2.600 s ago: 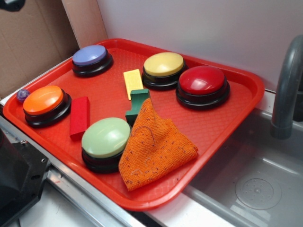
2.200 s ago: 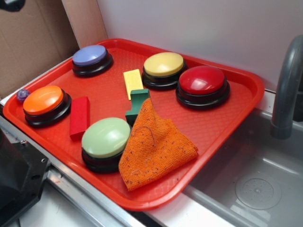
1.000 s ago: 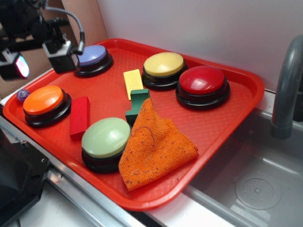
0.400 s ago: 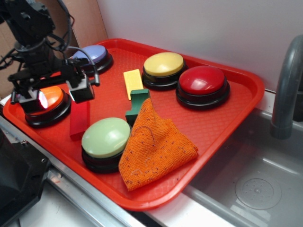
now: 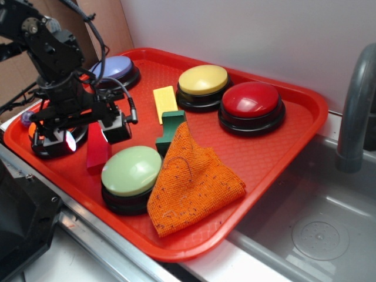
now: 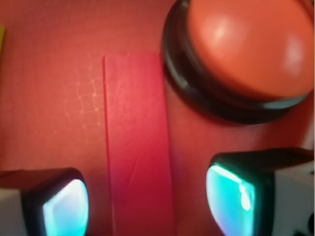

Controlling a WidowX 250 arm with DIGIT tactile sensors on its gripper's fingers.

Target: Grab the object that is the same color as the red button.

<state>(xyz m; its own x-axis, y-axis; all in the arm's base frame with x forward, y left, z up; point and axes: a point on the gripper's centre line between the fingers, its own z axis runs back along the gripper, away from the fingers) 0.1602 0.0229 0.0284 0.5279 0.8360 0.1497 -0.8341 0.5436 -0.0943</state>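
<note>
At left of the exterior view, the tool (image 5: 88, 130) hangs with its 2 fingers (image 6: 59, 206) spread either side of the red block (image 6: 138, 162), which lies on the red tray (image 5: 282, 147) beside the orange button (image 6: 246, 49).

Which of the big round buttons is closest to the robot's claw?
The orange button, right beside the gripper. The purple, yellow, red and green buttons sit farther away.

red block (image 6: 137, 147): plain solid red bar, lying flat on the tray, lengthwise in wrist view, partly hidden by the arm in exterior view
block position: just beside orange button, near green button
red button (image 5: 251, 100): glossy dark-red dome, black round base, upright, far side, beside yellow button
</note>
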